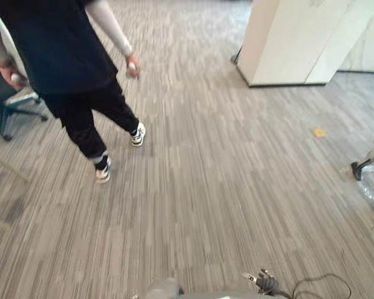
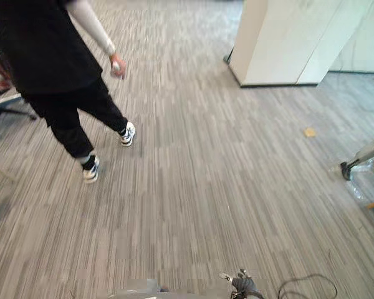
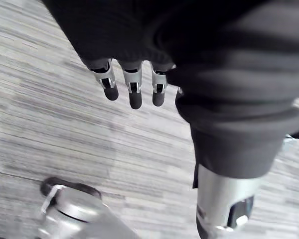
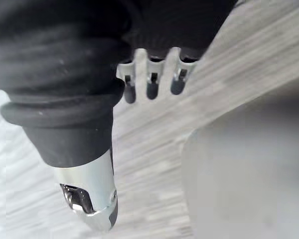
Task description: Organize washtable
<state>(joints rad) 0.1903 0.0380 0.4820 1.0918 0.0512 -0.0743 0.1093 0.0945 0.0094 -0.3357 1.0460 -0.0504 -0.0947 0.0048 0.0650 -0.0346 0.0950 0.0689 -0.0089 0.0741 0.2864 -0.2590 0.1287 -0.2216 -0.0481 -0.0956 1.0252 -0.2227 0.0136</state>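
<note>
Two eye views first. Grey striped carpet (image 1: 224, 187) runs across the whole floor. A person in a dark top and black trousers (image 1: 62, 56) stands at far left, feet apart in white-and-black trainers, heading away from the robot. Each of the person's hands grips a small pale object, too blurred to name. A dark office chair on a blue-grey star base (image 1: 12, 112) sits just behind the person at the left edge. A tall white block with a dark foot strip (image 1: 293, 43) stands far right. A small orange scrap (image 1: 320, 132) lies on the carpet near it. Crumpled clear plastic (image 1: 373, 184) lies at the right edge.

Washtable: place, heading and long axis cannot be told.

Left wrist view: left hand (image 3: 135, 94) hangs over carpet, fingers straight and relaxed, thumb (image 3: 224, 199) held apart. It holds nothing and touches nothing.

Right wrist view: right hand (image 4: 152, 84) hangs likewise over carpet. Its fingers are straight, its thumb (image 4: 89, 194) is apart, and it is empty.
</note>
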